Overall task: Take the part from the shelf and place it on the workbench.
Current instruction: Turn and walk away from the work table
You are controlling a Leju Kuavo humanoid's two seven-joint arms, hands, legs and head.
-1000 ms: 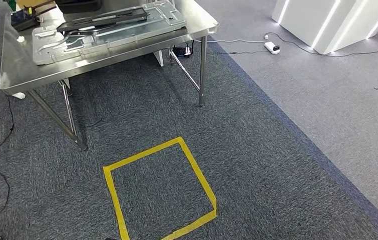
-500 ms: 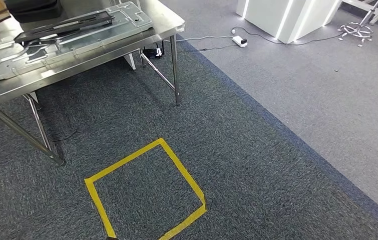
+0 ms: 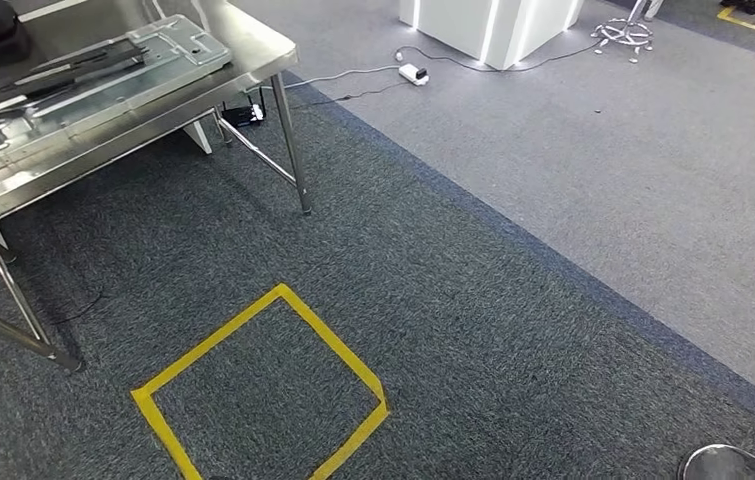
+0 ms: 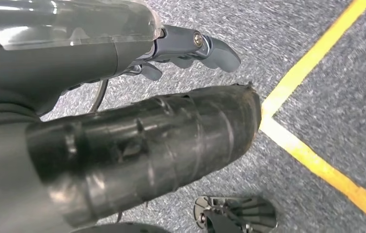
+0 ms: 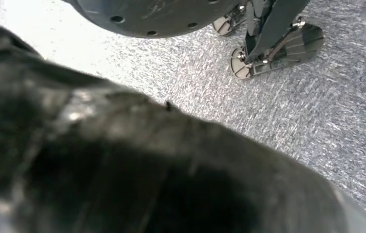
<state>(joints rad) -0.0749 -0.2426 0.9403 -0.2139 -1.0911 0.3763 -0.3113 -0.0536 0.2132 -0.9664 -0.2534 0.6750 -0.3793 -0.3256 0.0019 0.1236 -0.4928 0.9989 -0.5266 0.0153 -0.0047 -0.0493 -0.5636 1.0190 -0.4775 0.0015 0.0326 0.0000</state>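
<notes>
While it hangs above the dark carpet, the left hand is seen with its fingers apart and nothing held. The right hand is seen too close and dark, so its state cannot be told. No writing can be read. A yellow tape square is laid on the floor. Flat grey metal parts are seen lying on the steel bench at the upper left, their long axis along the bench's length.

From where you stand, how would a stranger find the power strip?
Start at the white block at the far side of the floor. On the light grey carpet beside it lies the power strip, on a white cable. It is the only small white box there.
</notes>
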